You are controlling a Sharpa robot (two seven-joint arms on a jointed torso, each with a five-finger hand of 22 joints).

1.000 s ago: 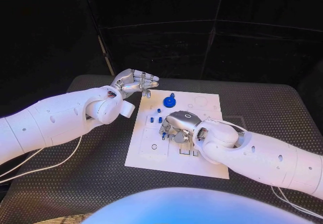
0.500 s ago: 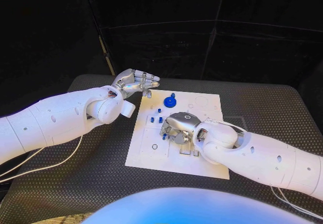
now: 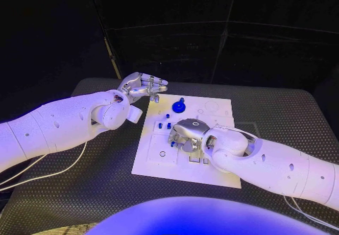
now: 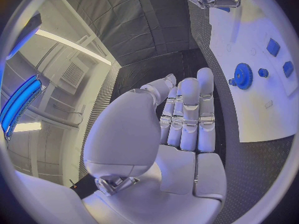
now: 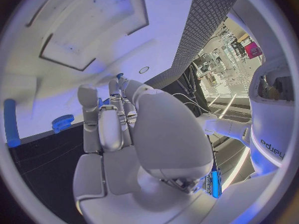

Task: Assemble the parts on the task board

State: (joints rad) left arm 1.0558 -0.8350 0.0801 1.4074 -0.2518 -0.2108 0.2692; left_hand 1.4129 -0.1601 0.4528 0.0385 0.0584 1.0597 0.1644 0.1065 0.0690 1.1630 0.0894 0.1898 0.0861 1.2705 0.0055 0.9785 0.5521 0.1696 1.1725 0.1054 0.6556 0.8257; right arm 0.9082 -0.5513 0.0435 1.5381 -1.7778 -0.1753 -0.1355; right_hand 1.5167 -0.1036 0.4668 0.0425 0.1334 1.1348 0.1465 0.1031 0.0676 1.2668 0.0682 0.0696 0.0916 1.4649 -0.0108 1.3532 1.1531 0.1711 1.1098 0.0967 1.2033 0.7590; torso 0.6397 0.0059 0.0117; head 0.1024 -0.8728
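Observation:
The white task board [image 3: 212,169] lies mid-table. A blue gear [image 3: 178,106] stands near its far edge, with small blue parts [image 3: 164,125] just nearer; they also show in the left wrist view, the gear [image 4: 243,76] beside the small parts [image 4: 273,47]. My right hand [image 3: 189,133] is down on the board's middle, its fingertips pinching a small blue part [image 3: 172,143], whose blue tip [image 5: 119,76] peeks out at the fingertips. My left hand [image 3: 141,87] hovers over the board's far left corner, fingers extended, holding nothing.
The board has empty recesses and holes, such as a round one [image 3: 161,153] near its left edge. The black textured table mat [image 3: 84,181] surrounds the board. White cables [image 3: 42,169] trail under my left arm.
My right hand has crept slightly toward the near side of the board, still on the small part. The left hand has stayed where it was.

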